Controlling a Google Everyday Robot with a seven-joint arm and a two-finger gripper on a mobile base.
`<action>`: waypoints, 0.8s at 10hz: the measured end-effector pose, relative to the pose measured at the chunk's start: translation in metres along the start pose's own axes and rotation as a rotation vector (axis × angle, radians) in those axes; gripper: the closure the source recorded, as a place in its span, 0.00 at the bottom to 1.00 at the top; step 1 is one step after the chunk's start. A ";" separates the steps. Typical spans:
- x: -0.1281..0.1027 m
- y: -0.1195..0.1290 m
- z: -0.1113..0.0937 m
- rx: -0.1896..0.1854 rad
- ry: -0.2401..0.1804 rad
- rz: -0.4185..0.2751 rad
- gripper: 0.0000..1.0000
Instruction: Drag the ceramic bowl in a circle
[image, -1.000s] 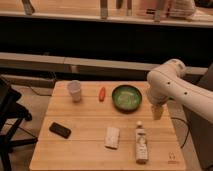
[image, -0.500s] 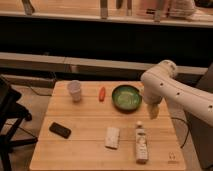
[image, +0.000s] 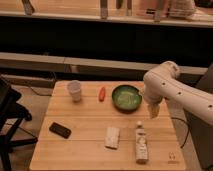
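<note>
The ceramic bowl (image: 126, 97) is round, shallow and green, standing on the wooden table (image: 85, 150) at the back right of its middle. My white arm comes in from the right. The gripper (image: 153, 110) hangs from it just right of the bowl, a little in front of its right rim, apart from it as far as I can see.
A small white cup (image: 74, 90) stands at the back left. A red-orange piece (image: 102, 93) lies between cup and bowl. A black phone (image: 60, 130) lies front left, a pale packet (image: 112, 137) front middle, a bottle (image: 141, 143) on its side front right.
The arm has moved left, bringing the gripper closer to the bowl's right side. The bowl and the other things have not moved.
</note>
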 end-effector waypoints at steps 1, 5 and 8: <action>-0.002 -0.003 0.002 0.001 -0.004 -0.010 0.20; 0.001 -0.005 0.015 -0.001 -0.030 -0.048 0.20; -0.005 -0.011 0.024 -0.005 -0.047 -0.070 0.20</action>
